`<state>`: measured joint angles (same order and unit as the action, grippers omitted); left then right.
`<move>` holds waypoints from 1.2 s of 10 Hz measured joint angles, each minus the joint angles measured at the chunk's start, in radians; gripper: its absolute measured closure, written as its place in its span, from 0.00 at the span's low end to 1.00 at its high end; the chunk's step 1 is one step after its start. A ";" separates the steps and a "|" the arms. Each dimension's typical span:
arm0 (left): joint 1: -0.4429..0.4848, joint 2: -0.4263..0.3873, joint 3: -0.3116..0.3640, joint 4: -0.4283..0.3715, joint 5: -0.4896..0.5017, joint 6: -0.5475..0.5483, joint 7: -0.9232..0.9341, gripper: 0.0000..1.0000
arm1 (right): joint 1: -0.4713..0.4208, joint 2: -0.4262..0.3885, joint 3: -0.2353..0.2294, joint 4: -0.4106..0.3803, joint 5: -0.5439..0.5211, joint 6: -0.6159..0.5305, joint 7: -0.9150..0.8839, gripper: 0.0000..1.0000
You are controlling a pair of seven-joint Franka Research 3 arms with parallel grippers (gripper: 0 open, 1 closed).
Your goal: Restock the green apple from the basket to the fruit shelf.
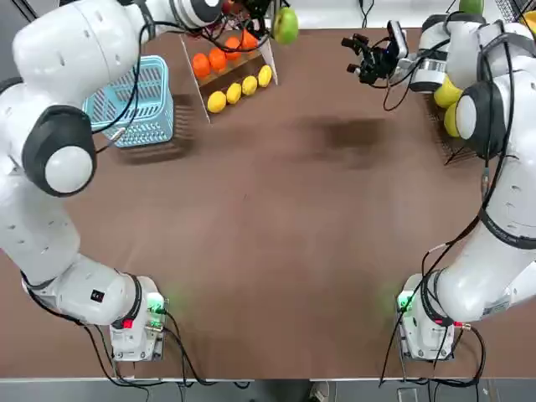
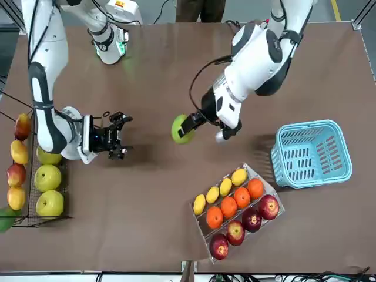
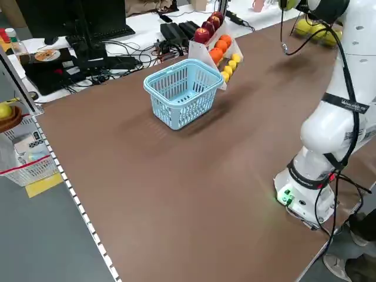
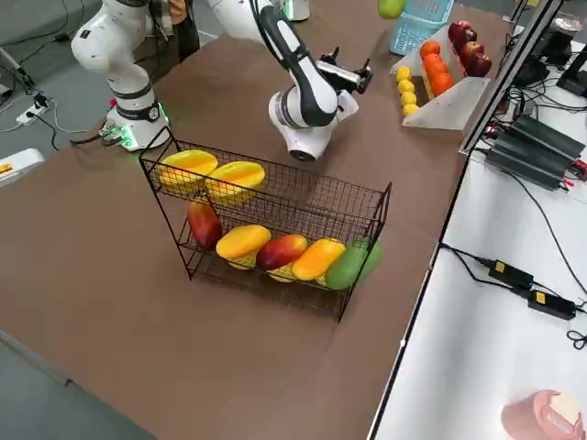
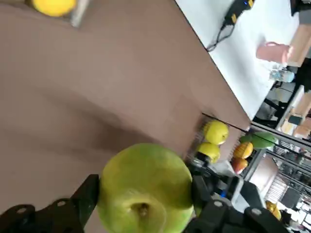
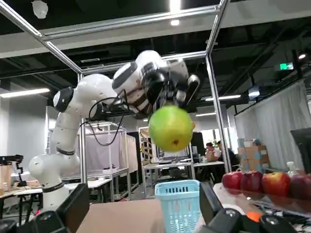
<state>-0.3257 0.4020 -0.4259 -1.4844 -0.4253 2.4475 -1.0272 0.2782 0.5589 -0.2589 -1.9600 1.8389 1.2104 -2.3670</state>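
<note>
left pincer (image 2: 189, 126): clamping the green apple (image 2: 181, 129) across its widest girth, stem end facing the wrist camera; carrying it in the air above the surface, between the basket (image 2: 311, 154) and the middle of the far edge.
right pincer (image 2: 122, 136): hanging open and empty, level, fingers pointing toward the apple; sitting just beside the fruit shelf (image 2: 29, 170).
apple handling: judging it firm, smooth-skinned, moderately heavy for its size; waxy skin looking slippery, so gripping at the equator is looking right; bruising possible if squeezed hard or dropped.
basket: standing at the far left corner of the surface, looking empty.
white stand (image 2: 235, 211): sitting at the far edge next to the basket, holding lemons, oranges, red apples; not the target.
fruit shelf: standing at the right edge of the surface, already holding yellow-green fruit on its upper tier.
progress: apple out of basket, not yet shelved.
</note>
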 joint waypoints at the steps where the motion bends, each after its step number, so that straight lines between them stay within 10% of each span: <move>1: -0.051 0.036 0.009 0.024 0.029 0.051 -0.033 0.18 | 0.024 0.009 0.001 0.000 0.000 0.009 -0.001 0.00; 12: -0.438 0.182 0.283 0.116 0.134 0.174 -0.258 0.18 | 0.088 0.010 0.004 0.013 0.004 0.030 -0.011 0.00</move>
<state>-0.7632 0.5842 -0.1424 -1.3687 -0.2917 2.6212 -1.2857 0.3666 0.5691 -0.2552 -1.9471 1.8426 1.2405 -2.3775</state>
